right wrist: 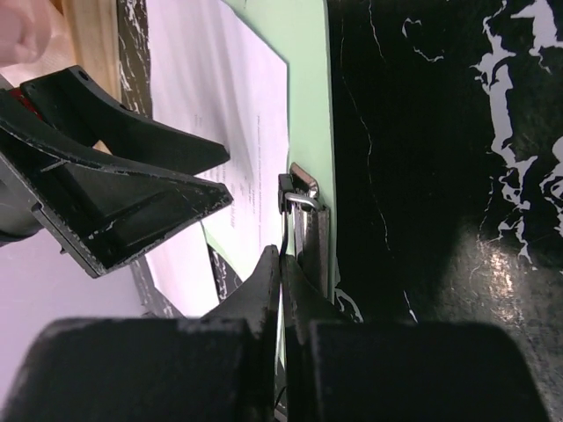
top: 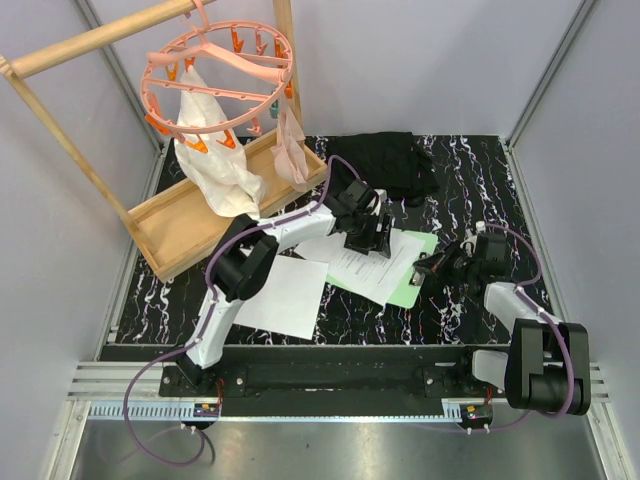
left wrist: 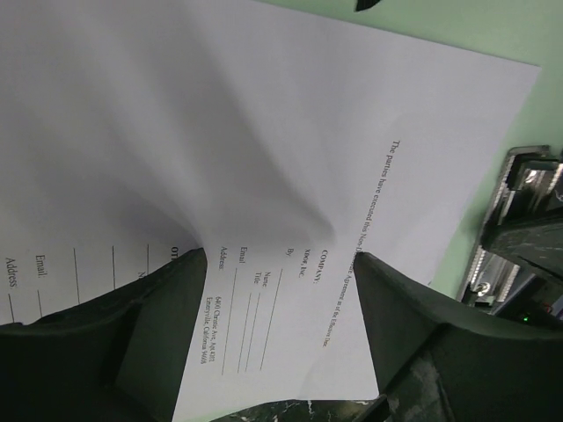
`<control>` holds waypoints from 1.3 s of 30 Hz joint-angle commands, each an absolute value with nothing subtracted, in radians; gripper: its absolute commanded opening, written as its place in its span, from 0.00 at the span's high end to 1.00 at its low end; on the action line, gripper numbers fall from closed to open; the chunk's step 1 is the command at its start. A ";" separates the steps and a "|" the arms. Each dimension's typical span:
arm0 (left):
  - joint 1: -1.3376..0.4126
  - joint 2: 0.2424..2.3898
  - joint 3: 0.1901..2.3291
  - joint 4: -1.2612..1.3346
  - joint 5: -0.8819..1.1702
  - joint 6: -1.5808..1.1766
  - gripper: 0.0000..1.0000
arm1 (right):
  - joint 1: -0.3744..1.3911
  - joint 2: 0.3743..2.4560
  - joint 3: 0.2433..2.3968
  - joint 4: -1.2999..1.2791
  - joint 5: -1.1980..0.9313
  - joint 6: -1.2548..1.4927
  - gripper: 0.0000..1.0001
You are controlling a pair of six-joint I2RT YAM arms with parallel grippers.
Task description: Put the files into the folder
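Observation:
The pale green folder (top: 411, 291) lies at the table's middle with printed files (top: 362, 266) on it. Another white sheet (top: 285, 295) lies on the table to the left. My left gripper (top: 368, 243) is down on the files (left wrist: 264, 132). Its jaws stand apart, with a printed sheet flat beneath the fingertips (left wrist: 195, 264). My right gripper (top: 426, 268) is at the folder's right edge, shut on the silver clip (right wrist: 299, 189). In the right wrist view the folder (right wrist: 303, 88) and files (right wrist: 229, 132) run away from the closed fingertips.
A wooden tray (top: 190, 225) sits at the back left under a pink peg hanger (top: 215, 75) with white cloths. A black folded cloth (top: 395, 160) lies behind the folder. Wooden rack poles (top: 60, 130) rise on the left.

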State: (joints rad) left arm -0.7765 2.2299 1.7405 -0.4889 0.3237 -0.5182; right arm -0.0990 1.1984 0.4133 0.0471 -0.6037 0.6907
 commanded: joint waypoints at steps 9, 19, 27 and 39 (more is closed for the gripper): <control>-0.815 2.273 1.707 -0.380 0.403 -0.601 0.26 | -0.107 1.115 0.353 0.307 -0.716 0.837 1.00; -0.819 2.255 1.681 -0.336 0.377 -0.679 0.26 | -0.112 1.141 0.313 0.397 -0.715 0.946 1.00; -0.833 2.198 1.589 -0.256 0.310 -0.810 0.26 | -0.112 1.108 0.304 0.362 -0.646 0.959 1.00; -0.867 2.184 1.563 -0.176 0.322 -0.928 0.25 | -0.112 1.111 0.311 0.272 -0.552 0.900 1.00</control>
